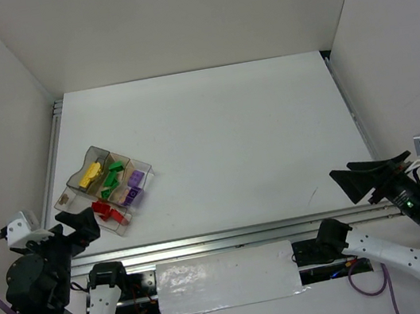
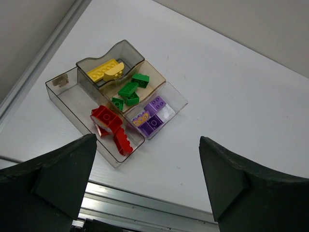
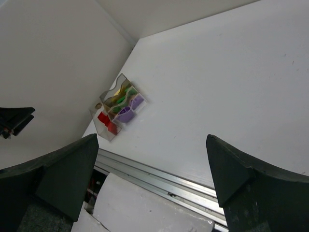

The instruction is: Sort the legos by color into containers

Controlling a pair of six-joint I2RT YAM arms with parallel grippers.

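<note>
Tray (image 2: 62, 92) sits near-left on table (image 1: 231, 137), just ahead of left gripper (image 2: 147, 145). One colour per compartment: yellow legos (image 2: 104, 71), green legos (image 2: 129, 90), purple legos (image 2: 153, 116), and red legos (image 2: 108, 118) in the long one. Right gripper (image 3: 151, 140) is well apart from the tray. Both grippers spread wide, empty.
</note>
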